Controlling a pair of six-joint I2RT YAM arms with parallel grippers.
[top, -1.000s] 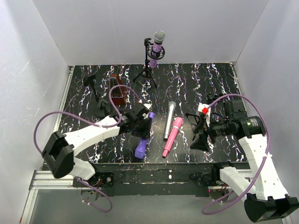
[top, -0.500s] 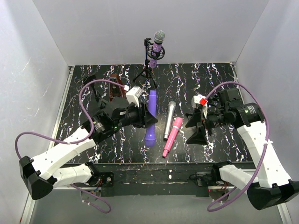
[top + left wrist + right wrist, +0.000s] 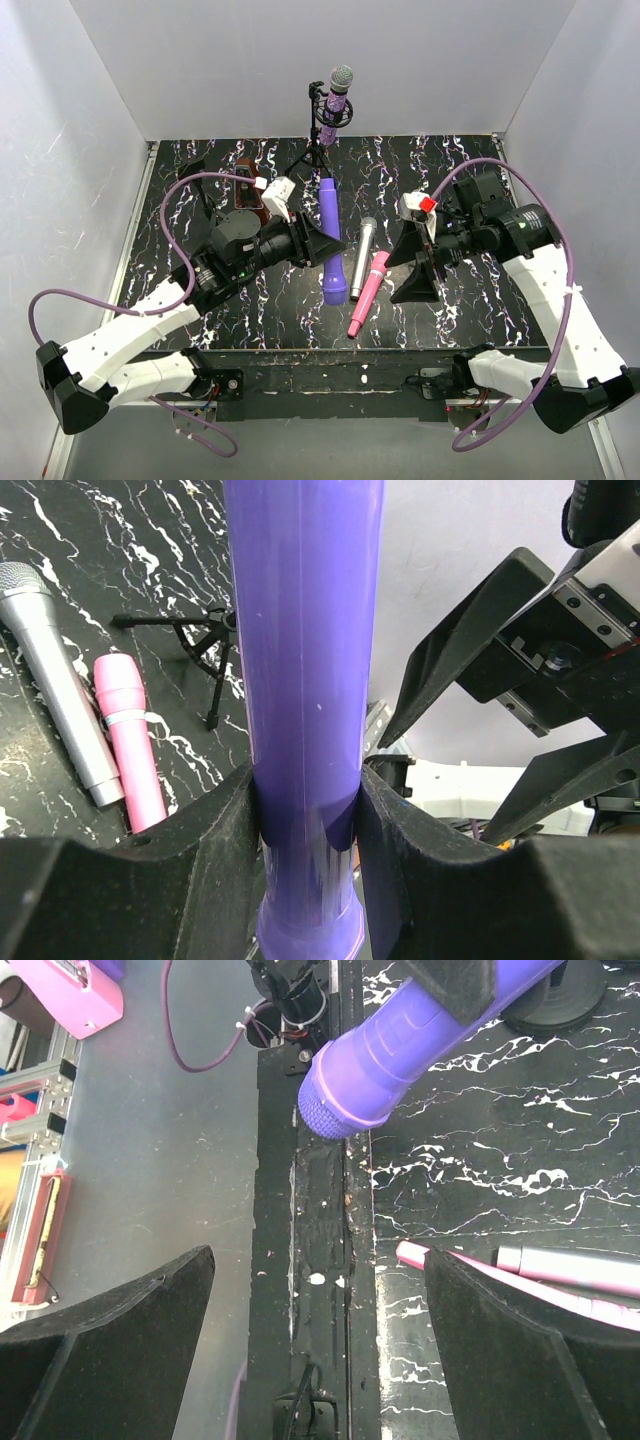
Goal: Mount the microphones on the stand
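Observation:
My left gripper (image 3: 318, 243) is shut on the smooth violet microphone (image 3: 330, 240) and holds it above the mat, head toward the near edge. In the left wrist view the fingers (image 3: 400, 830) clamp its body (image 3: 305, 660). My right gripper (image 3: 412, 265) is open and empty, just right of it; the right wrist view shows the violet head (image 3: 345, 1095) above its wide jaws. The pink microphone (image 3: 366, 292) and the silver-grey one (image 3: 362, 250) lie side by side on the mat. The glittery purple microphone (image 3: 339, 95) sits in the tall tripod stand (image 3: 318, 150) at the back.
A dark red wedge-shaped box (image 3: 250, 190) stands at the back left. A small black tripod (image 3: 205, 645) stands on the marbled mat beside the two lying microphones. The black front rail (image 3: 320, 1260) marks the table's near edge. White walls enclose the mat.
My left gripper has lifted the violet microphone from the front of the mat and carried it up toward the middle. My right gripper has moved left toward it and stayed open.

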